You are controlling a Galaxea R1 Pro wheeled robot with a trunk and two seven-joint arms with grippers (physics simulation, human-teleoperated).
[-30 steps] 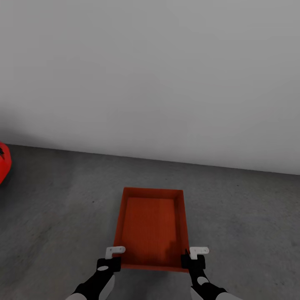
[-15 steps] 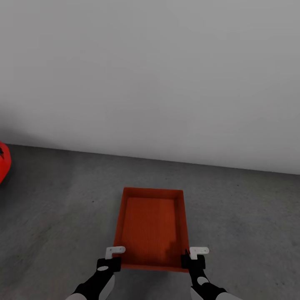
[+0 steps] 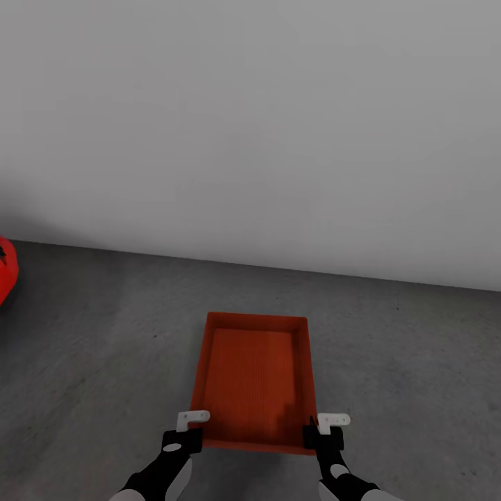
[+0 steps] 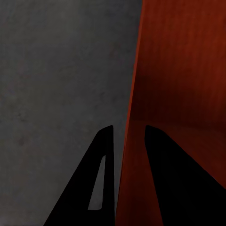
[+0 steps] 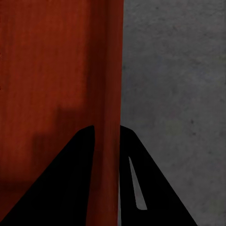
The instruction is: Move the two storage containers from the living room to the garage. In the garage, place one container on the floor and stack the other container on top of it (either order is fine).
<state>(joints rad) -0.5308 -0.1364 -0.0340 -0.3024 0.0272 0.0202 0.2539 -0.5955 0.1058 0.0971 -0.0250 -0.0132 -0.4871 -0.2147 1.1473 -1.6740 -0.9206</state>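
Fingers [image 4: 162, 179] apparently astride unlabelled container [image 3: 254, 379] walls.

This was a garage, and a bare one. The floor [image 3: 104, 362] was dark grey and rough like poured concrete, mottled with faint stains, and it showed the same texture in both wrist views. Beyond the pincers rose a plain white wall [image 3: 250, 125], unbroken by any trim, shelf or window, meeting the floor in a straight seam. Far off to the left pincer's side, at the picture's edge, sat a glossy red car [image 3: 5, 270], only a rounded sliver of its body visible.
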